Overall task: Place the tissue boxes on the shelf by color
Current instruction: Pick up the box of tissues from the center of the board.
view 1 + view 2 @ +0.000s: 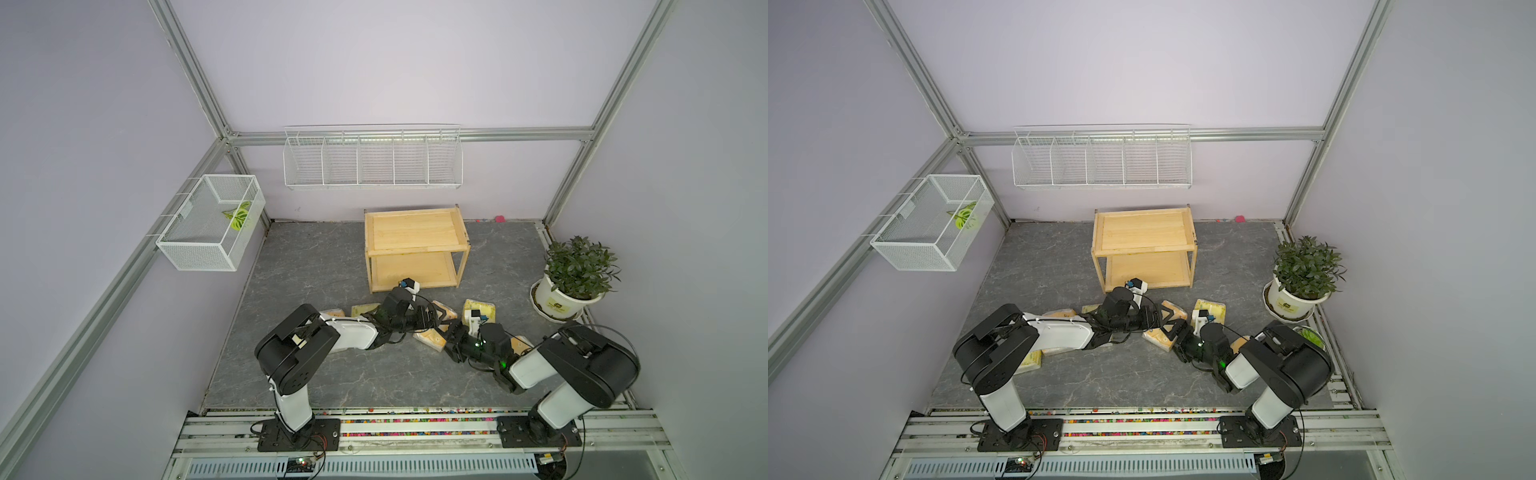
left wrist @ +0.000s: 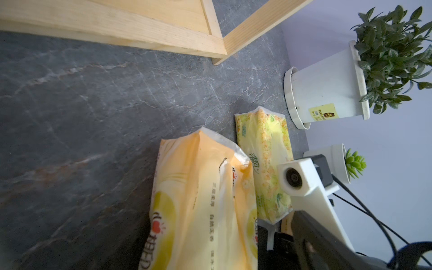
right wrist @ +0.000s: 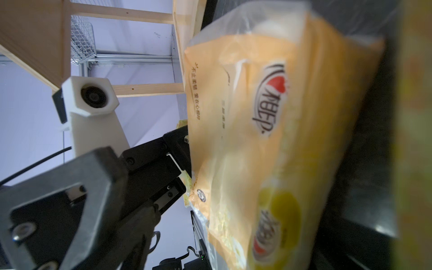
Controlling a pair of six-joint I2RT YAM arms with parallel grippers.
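Reaching in low from opposite sides, both arms hold their forearms nearly level over the dark stone-look tabletop (image 1: pixel 374 382), wrists bent so that the left gripper (image 1: pixel 1169 320) and the right gripper (image 1: pixel 451 335) point at each other, tips almost meeting. In both top views the left gripper's jaws stand spread wide over the middle of an orange pack (image 1: pixel 445 308). The left wrist view also shows how that pack (image 2: pixel 198 198) lies: its long axis runs across in front of the gripper, crimped far end pointing toward the corner post of the shelf (image 2: pixel 163 42), which stands well beyond the fingertips. A yellow-green pack (image 2: pixel 266 152) lies just beside it on the right gripper's side, roughly parallel (the top views hide much of it under the right arm's wrist camera (image 2: pixel 295 178)). The right wrist view adds the left gripper's black fingers (image 3: pixel 175 142) right at the edge of the same orange pack (image 3: pixel 257 140), blurred, that fills the picture, crosswise ahead of the right gripper; I cannot tell whether the right gripper's jaws are apart or pressing on it. The near end of that orange pack (image 1: pixel 430 340) shows just beside both grippers, on the side toward the arms' bases. In a top view a pale yellow pack (image 1: pixel 1030 360) peeks out from under the left arm's elbow, well behind its gripper.
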